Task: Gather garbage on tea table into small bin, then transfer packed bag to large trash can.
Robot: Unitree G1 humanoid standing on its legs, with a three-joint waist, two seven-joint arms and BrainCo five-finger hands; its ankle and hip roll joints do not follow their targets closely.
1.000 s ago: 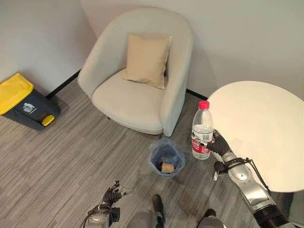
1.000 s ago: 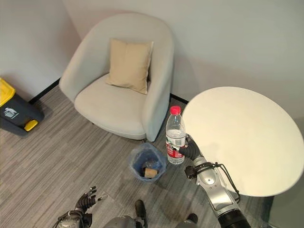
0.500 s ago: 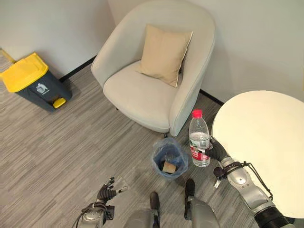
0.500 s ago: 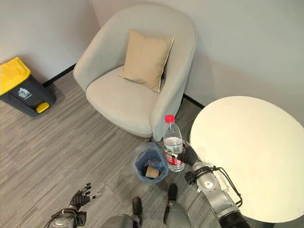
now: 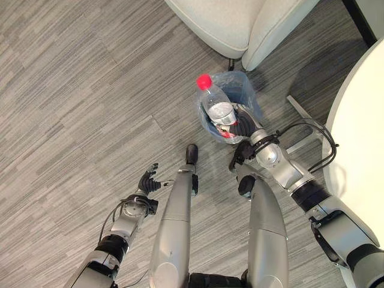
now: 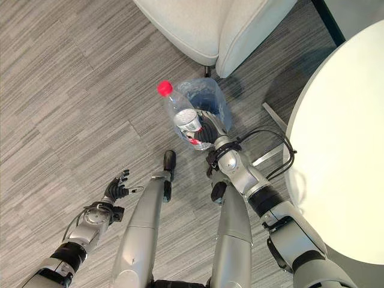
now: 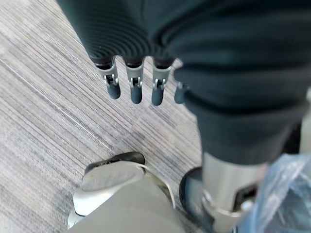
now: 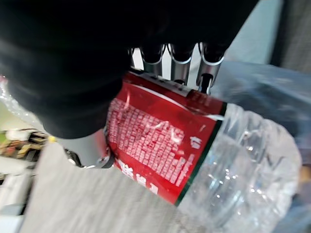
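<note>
My right hand (image 5: 245, 125) has its fingers clamped on the water bottle (image 5: 217, 111), held over the small bin (image 6: 211, 101), base seemingly inside the bag. Next I let go so it drops in. My left hand (image 5: 147, 182) hangs idle, fingers apart.

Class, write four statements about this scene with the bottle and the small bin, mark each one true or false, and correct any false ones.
1. The right robot hand grips the water bottle. True.
2. The bottle's cap is blue. False: it is red.
3. The bottle is held above the small bin lined with a blue bag. True.
4. The left robot hand holds a cup. False: it is open and empty, low over the carpet.
</note>
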